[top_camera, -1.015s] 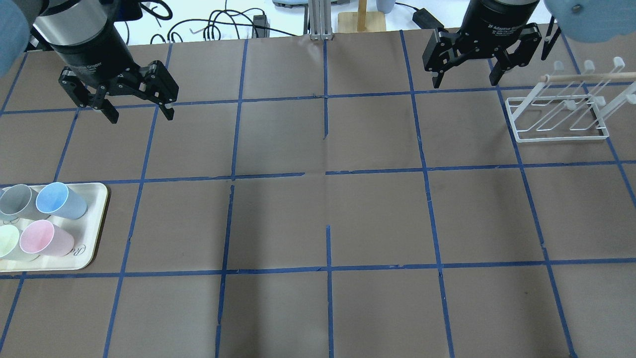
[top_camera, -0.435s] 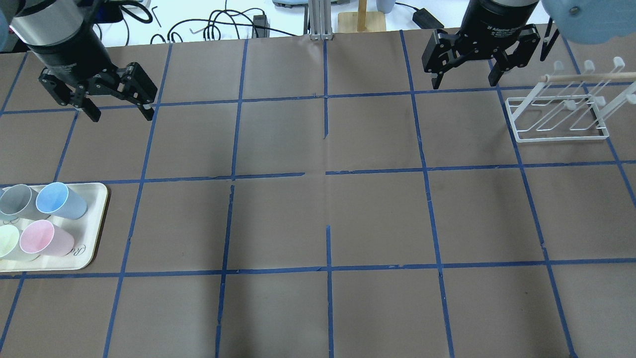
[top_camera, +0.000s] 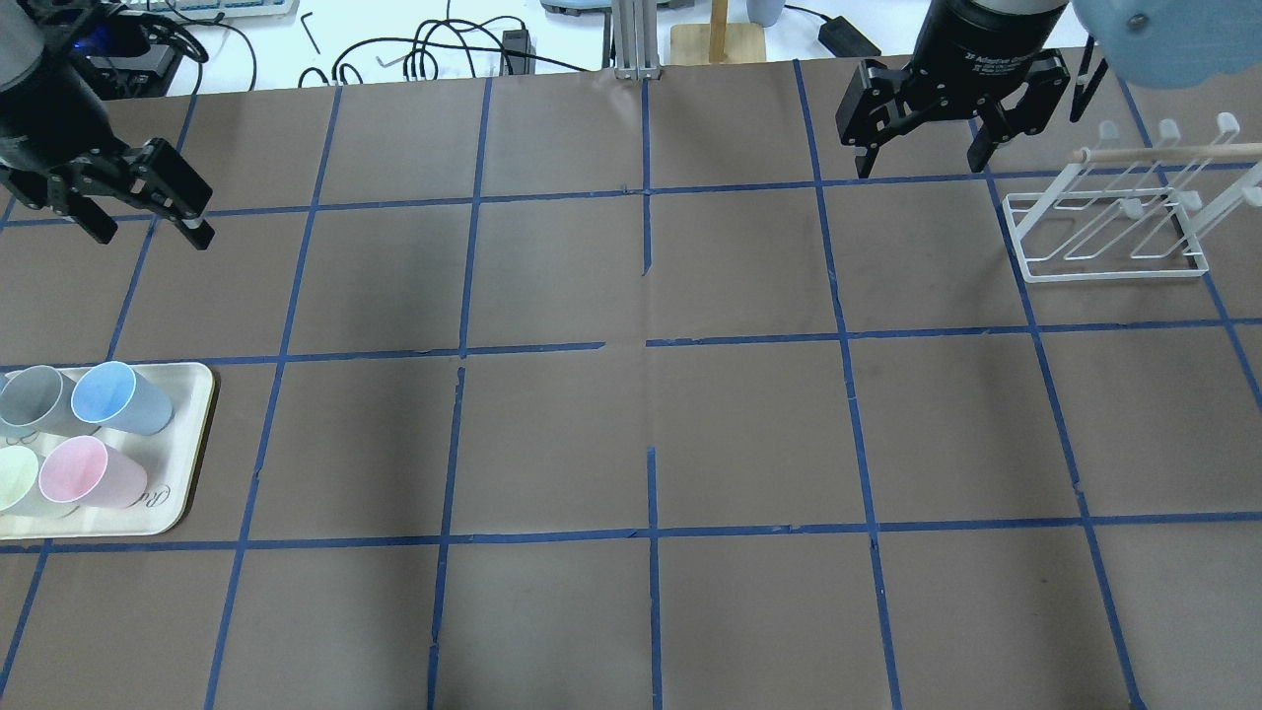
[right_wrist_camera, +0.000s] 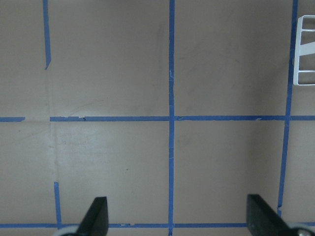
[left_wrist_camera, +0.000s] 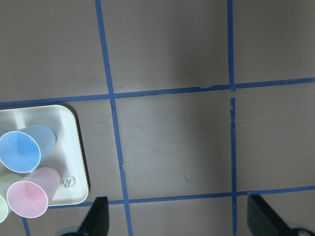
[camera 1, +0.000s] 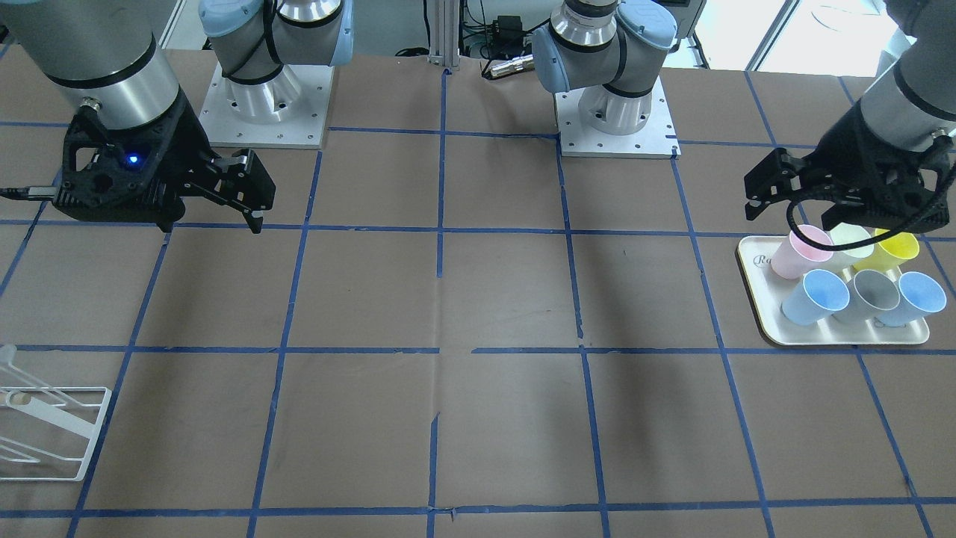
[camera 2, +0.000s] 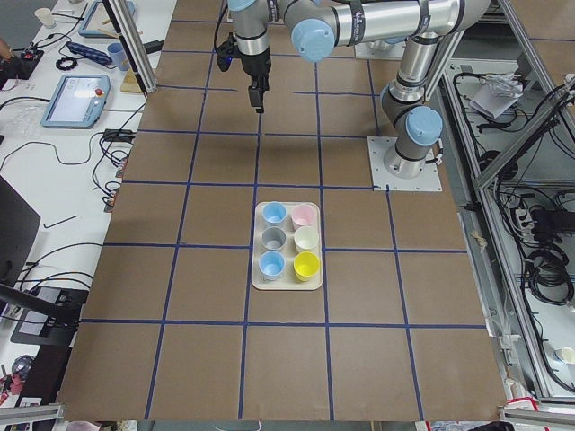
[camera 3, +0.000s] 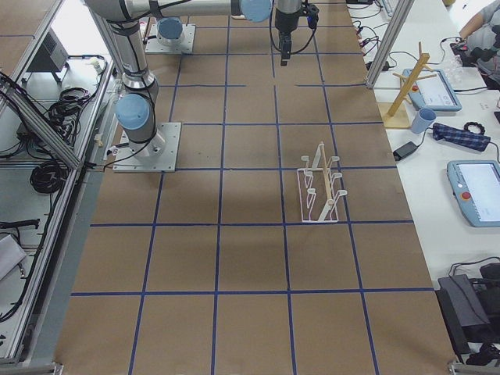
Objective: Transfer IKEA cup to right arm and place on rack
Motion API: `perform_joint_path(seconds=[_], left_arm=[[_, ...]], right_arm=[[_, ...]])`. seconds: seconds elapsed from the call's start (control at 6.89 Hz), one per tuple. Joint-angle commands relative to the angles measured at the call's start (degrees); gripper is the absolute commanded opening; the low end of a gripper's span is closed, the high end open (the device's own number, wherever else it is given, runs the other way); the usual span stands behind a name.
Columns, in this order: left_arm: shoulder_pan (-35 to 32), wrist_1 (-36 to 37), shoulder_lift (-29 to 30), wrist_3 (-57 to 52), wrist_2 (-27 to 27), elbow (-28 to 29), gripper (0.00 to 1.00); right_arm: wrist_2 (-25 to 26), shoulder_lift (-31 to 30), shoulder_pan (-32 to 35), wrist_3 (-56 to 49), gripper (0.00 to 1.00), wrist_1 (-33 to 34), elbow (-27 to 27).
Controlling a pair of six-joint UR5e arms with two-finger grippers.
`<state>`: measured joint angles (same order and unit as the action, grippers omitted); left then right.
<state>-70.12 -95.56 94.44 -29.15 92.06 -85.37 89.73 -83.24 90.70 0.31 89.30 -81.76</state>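
Observation:
Two alike pale blue cups stand upright on the cream tray [camera 1: 769, 299]. One cup [camera 1: 818, 295] [top_camera: 118, 394] [left_wrist_camera: 22, 150] is at the tray's inner side next to the pink cup. The other [camera 1: 915, 295] is at the outer side, and I cannot tell which one is the IKEA cup. My left gripper [top_camera: 153, 237] [camera 1: 792, 217] [left_wrist_camera: 182, 221] is open and empty, high up near the tray and touching nothing. My right gripper [top_camera: 922, 163] [camera 1: 213, 220] is open and empty, up beside the white wire rack [top_camera: 1114, 274] [camera 1: 95, 432] [camera 3: 320, 191]. The rack holds nothing.
The tray also holds a grey cup [camera 1: 870, 291], a pink cup [camera 1: 799, 250], a yellow cup [camera 1: 892, 250] and a pale green one [top_camera: 15, 478]. Blue tape lines grid the brown table. Cables and a wooden stand [top_camera: 718, 39] lie past the far edge.
In the overhead view my left gripper has moved left toward the table's left side, still open. The right gripper has barely moved. The cups have not moved.

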Motion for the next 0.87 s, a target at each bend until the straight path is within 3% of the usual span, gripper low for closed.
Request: perform_joint_path(seconds=[0.0,0.44,0.73], left_arm=[[8.8,2.1,0.3,-14.5,0.2,-2.4,1.0],[16.8,23.7,1.4,-34.2,2.0,-14.8,1.0],[22.0,27.9,4.1,-43.7,1.3,-16.8,1.0]], right_arm=[[-0.3,-0.1,0.0,0.1,1.0,0.0,-0.1],[-0.3,-0.2,0.0,0.1,1.0,0.0,-0.1],[-0.3,-0.3,0.0,0.5,1.0,0.0,-0.1]])
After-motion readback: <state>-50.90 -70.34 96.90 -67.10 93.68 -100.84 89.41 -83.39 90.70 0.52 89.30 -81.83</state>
